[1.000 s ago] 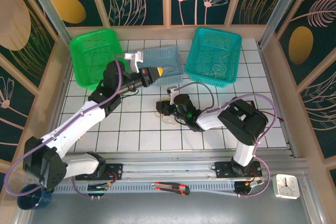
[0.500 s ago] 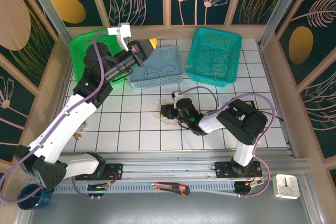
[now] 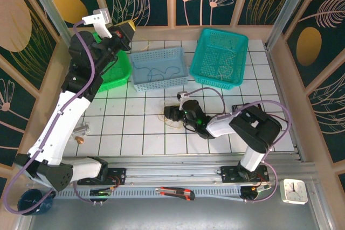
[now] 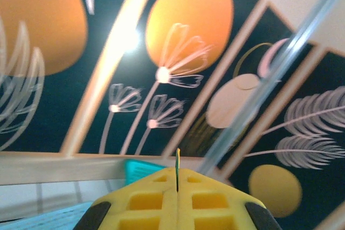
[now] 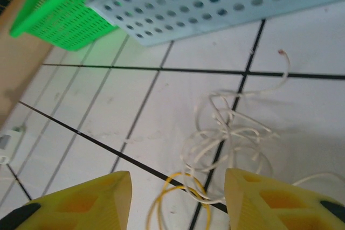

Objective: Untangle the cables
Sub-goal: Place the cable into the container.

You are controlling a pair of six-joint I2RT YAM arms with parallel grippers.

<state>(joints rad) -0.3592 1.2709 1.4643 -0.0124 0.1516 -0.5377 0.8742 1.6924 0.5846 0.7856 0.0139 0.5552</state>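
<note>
Right gripper (image 5: 177,187) low over the white tiled table (image 3: 135,127), yellow fingers well apart and gripping nothing; the loose tangle of thin white and pale yellow cables (image 5: 229,133) lies on the tiles just ahead, one yellow loop between the tips. Beyond, a thin dark cable (image 3: 161,71) curls inside the pale blue perforated plastic basket (image 3: 161,85). Furthest off, left gripper (image 3: 126,29) raised above the green plastic basket (image 3: 116,76), jaws pressed together.

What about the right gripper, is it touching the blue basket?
Apart. The top view shows bare tiles between the right gripper and the blue basket.
</note>
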